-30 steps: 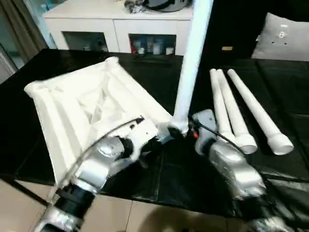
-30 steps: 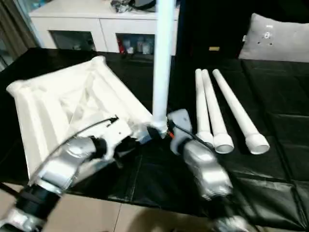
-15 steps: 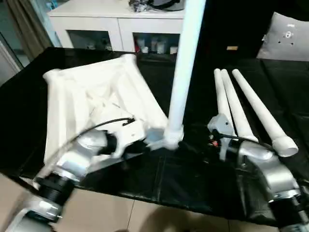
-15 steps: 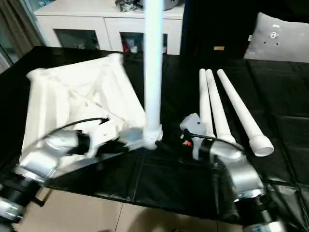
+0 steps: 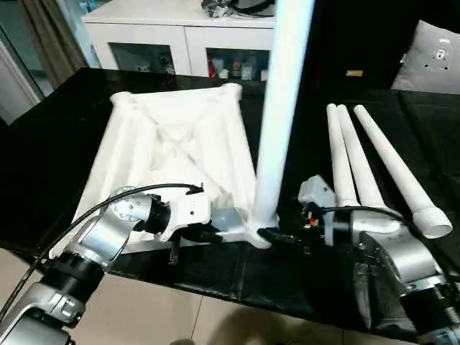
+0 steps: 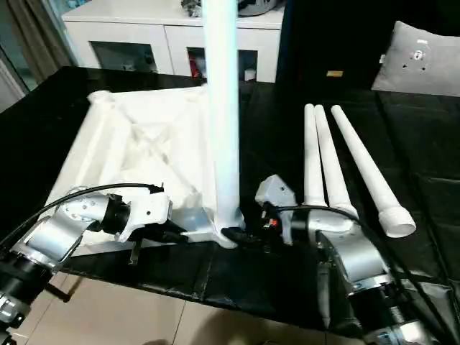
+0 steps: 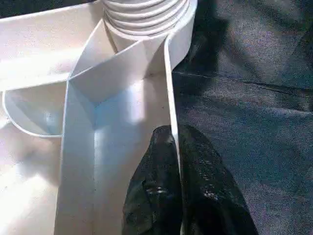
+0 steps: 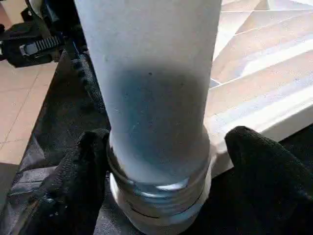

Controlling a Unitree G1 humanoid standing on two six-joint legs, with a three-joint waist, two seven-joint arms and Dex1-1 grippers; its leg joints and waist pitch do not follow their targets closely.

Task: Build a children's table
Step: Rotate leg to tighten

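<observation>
The left gripper (image 7: pixel 177 161) is pinching the tabletop's (image 5: pixel 172 151) rim beside the corner socket. The right gripper (image 8: pixel 159 166) is straddling, fingers spread wide, the upright leg (image 5: pixel 277 122) standing in that socket. Three legs (image 5: pixel 359 162) are lying just beside.

Your head views are harshly lit and somewhat soft; glare whitens the tabletop (image 5: pixel 172 154). The upright leg (image 8: pixel 151 93) carries a dark shadow band. Black cloth (image 7: pixel 254 98) stays dim and grainy.
</observation>
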